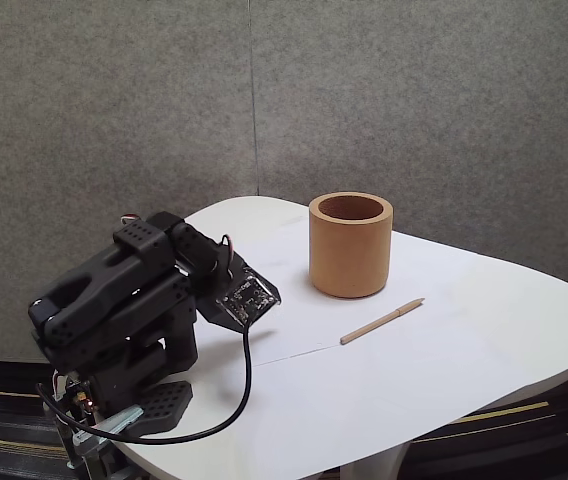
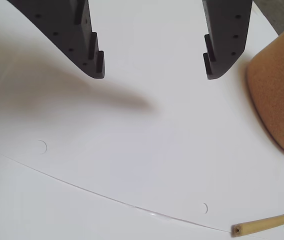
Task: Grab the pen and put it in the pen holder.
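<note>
Black arm [image 1: 114,300]: folded low at the near table [image 1: 384,400] edge, well short of the pen holder, likely resting before its reach.
Gripper [image 2: 154,67]: fingers part open, grasping nothing.
Pen [image 1: 382,322]: flat on the table just in front of the pen holder, apart; long axis diagonal, pointed tip toward the far right.
Pen holder [image 1: 350,250]: upright beyond, mouth up to receive it.

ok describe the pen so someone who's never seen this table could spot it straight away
In the fixed view, start at the white table and find the cork-coloured pen holder standing near its middle. Just in front of that cup, to its right, the pen lies flat on the tabletop, not touching it. It is the one thin, pale tan stick there, slanted with a pointed end.
</note>
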Tool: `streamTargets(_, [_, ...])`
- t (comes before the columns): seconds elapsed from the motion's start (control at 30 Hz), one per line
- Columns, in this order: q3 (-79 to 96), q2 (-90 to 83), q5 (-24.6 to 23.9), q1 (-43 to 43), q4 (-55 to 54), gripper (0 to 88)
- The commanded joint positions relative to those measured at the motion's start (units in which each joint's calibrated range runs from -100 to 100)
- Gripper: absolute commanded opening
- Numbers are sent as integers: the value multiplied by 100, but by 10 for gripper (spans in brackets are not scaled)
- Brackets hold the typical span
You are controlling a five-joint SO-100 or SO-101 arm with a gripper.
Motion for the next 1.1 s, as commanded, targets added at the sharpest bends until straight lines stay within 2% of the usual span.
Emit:
streamTargets(0.0, [-27,4,8,19,17,279])
streamTargets(0.27, [-90,53,-2,33,-25,279])
streamTargets(0.43, [-839,94,-23,41,8,279])
streamTargets(0.63, [-2527,590,-23,33,-34,279])
streamTargets(0.83, [-5117,2957,-39,128,17,278])
streamTargets(0.87, [-5605,3339,-102,216,17,278])
streamTargets(1.07, [-8114,5299,-1239,868,25,278])
